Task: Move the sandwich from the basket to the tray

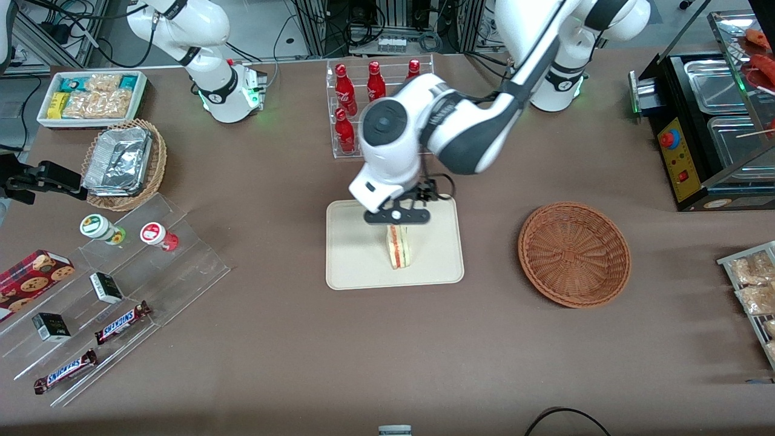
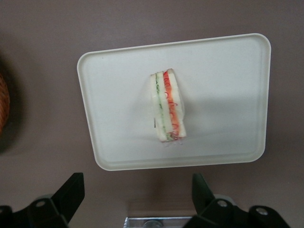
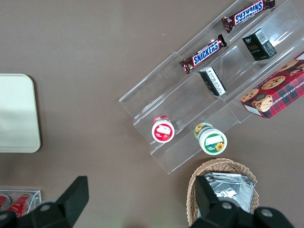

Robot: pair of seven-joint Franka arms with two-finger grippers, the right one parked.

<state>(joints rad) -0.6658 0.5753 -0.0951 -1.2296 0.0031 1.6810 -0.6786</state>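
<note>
The sandwich stands on its edge on the cream tray, with red, orange and green layers showing. My left gripper hangs open above the tray, well above the sandwich. Nothing is between its fingers. The reddish-brown basket sits beside the tray, toward the working arm's end of the table, and holds nothing. A sliver of its rim shows in the left wrist view.
A clear rack of red bottles stands just past the tray, farther from the front camera. Toward the parked arm's end are a stepped acrylic display with snacks, a tan basket of foil containers and a white snack bin. A food warmer stands at the working arm's end.
</note>
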